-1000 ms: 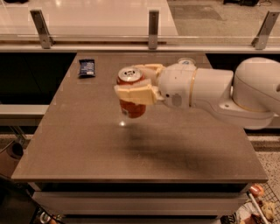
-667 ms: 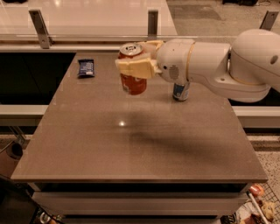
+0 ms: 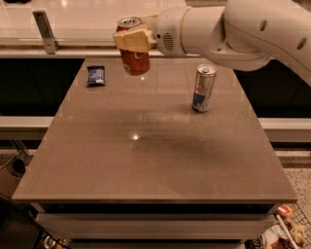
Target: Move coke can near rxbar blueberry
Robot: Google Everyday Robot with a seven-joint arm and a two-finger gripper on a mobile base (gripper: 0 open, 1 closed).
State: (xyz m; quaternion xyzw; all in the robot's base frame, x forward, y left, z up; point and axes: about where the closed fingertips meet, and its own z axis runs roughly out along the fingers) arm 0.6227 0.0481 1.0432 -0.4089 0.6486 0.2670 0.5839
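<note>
The short, stout red-orange coke can (image 3: 134,54) with its silver top and white script is in my grip. It sits upright, and my beige fingers (image 3: 127,41) are pinched onto its upper half, just under the rim. My gripper (image 3: 132,41) is up over the far side of the table. The can looks lifted clear of the surface, hanging above the back part of the top rather than standing on it.

Below my fingers and off to the left lies the rxbar blueberry (image 3: 95,75), a small flat dark navy wrapper with pale lettering. It is flat on the table near the far left corner. It is near the can I am holding but apart from it, with open tabletop showing between the two.

On the other side of my fingers, lower and to the right, a taller, slimmer silver-and-blue can (image 3: 204,88) stands upright on the table, well apart from the coke can and from the wrapper.

All of this sits over the brown, smooth rectangular table (image 3: 160,160), whose glossy top throws back a small bright glint near its middle.

My bulky white arm (image 3: 252,29) reaches in from the upper right and narrows down to the wrist behind my fingers. Past my fingers, beyond the table's far edge, runs a pale counter (image 3: 77,14) with a slanted metal post (image 3: 46,31) at its left.
</note>
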